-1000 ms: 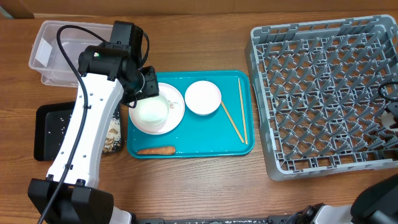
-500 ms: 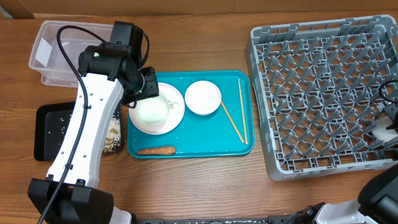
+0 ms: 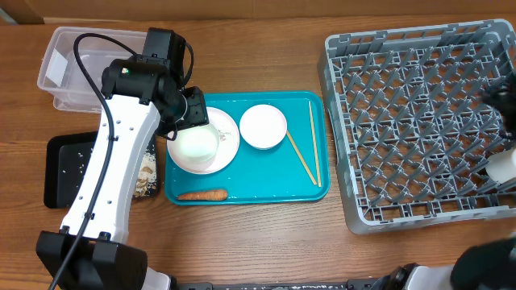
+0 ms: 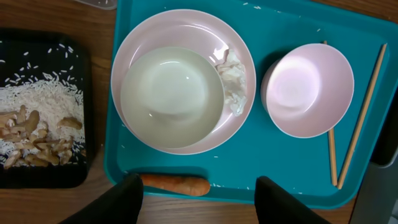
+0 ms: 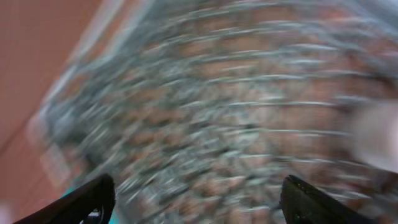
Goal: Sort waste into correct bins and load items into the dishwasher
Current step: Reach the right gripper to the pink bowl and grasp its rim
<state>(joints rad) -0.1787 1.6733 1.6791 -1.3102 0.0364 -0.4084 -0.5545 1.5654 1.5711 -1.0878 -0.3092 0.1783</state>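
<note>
Hanging over the left end of the teal tray [image 3: 298,192], the left claw [image 4: 200,186] has not moved in the past second; its fingers are part open, holding nothing. Below it sits the plate [image 4: 186,28] with a bowl [image 4: 171,96] on it and the tissue [image 4: 234,84] wedged against the bowl's right side. A second bowl [image 4: 306,89] and the chopsticks [image 4: 357,118] lie further right on the tray, and the carrot [image 4: 175,185] lies along its near edge. Rice and nut scraps [image 4: 34,121] are in the black tray [image 4: 43,175]. The clear tub [image 3: 76,64] stands behind it.

The right arm has shifted along the right edge of the rack [image 3: 415,121]. The right claw [image 5: 198,186] shows spread fingers over the rack, which is badly blurred in the wrist view.
</note>
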